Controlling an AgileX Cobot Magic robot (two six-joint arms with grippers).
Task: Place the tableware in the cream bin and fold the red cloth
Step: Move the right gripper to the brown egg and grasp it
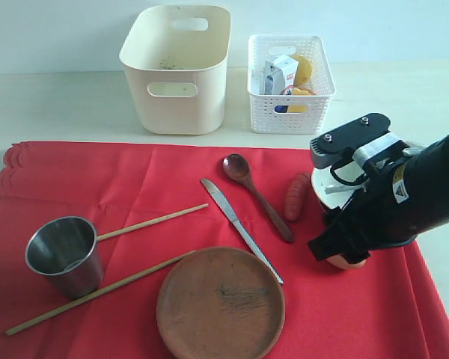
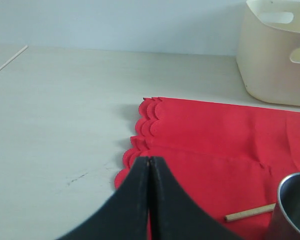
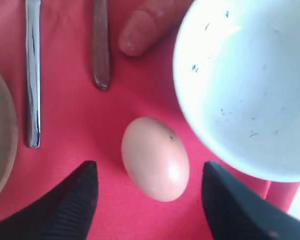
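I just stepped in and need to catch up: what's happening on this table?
The right gripper, open, hangs over an egg beside the pale bowl on the red cloth. The left gripper is shut high above the table. The cup, plate, spoon, knife and chopsticks lie on the cloth; the cream bin stands beyond it.

cup (image 1: pixel 63 254), chopsticks (image 1: pixel 151 222), plate (image 1: pixel 221 303), knife (image 1: pixel 239 228) and spoon (image 1: pixel 258 196) lie on the cloth (image 1: pixel 135 179), bin (image 1: pixel 176 71) behind it.

red cloth (image 1: pixel 135 187): flat, unfolded | cream bin (image 1: pixel 177 71): upright behind it | steel cup (image 1: pixel 63 254), plate (image 1: pixel 221 303), spoon (image 1: pixel 256 196), knife (image 1: pixel 239 228), chopsticks (image 1: pixel 151 222), bowl (image 3: pixel 250 85): on cloth
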